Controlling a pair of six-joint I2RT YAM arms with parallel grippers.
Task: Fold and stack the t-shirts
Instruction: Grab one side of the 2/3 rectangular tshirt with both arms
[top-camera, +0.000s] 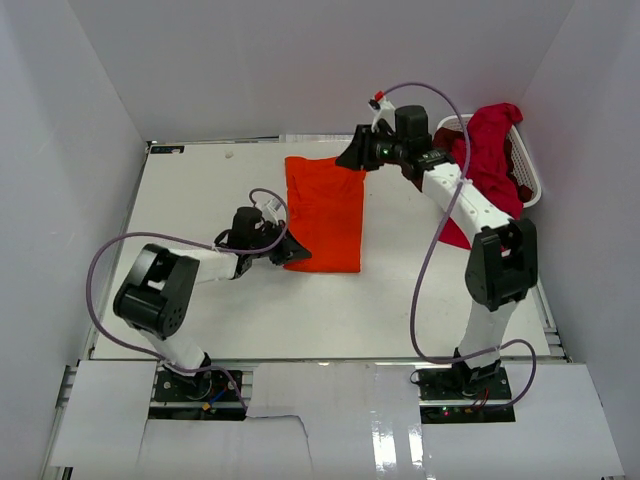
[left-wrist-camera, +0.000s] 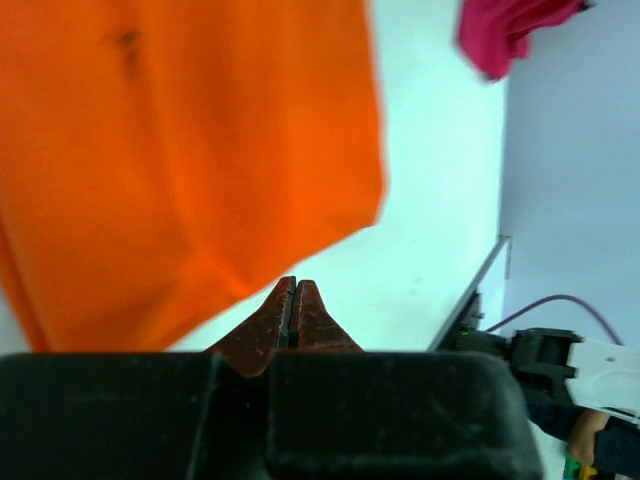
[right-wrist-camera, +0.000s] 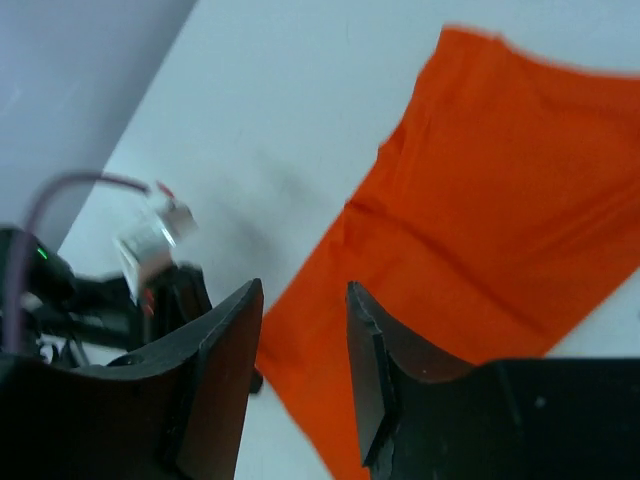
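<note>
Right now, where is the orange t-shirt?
In the top view the orange t-shirt lies flat at the centre of the table, left claw at its near-left corner, right claw at its far-right corner.

Orange shirt (top-camera: 325, 212): soft matt cloth, mostly smooth, faint creases.
Red shirt (top-camera: 492, 145): matt cloth, crumpled.
Basket (top-camera: 533, 180): white plastic, slight sheen.
Table (top-camera: 200, 200): white, smooth, matt.
Left gripper (left-wrist-camera: 292, 287): scuffed reddish-brown fingers, matt black plastic body.
Right gripper (right-wrist-camera: 305, 300): dark, smooth fingers with a dull sheen.
Cables (top-camera: 100, 265): smooth purple sheath.
Front strip (top-camera: 400, 440): glossy white, catching light.
</note>
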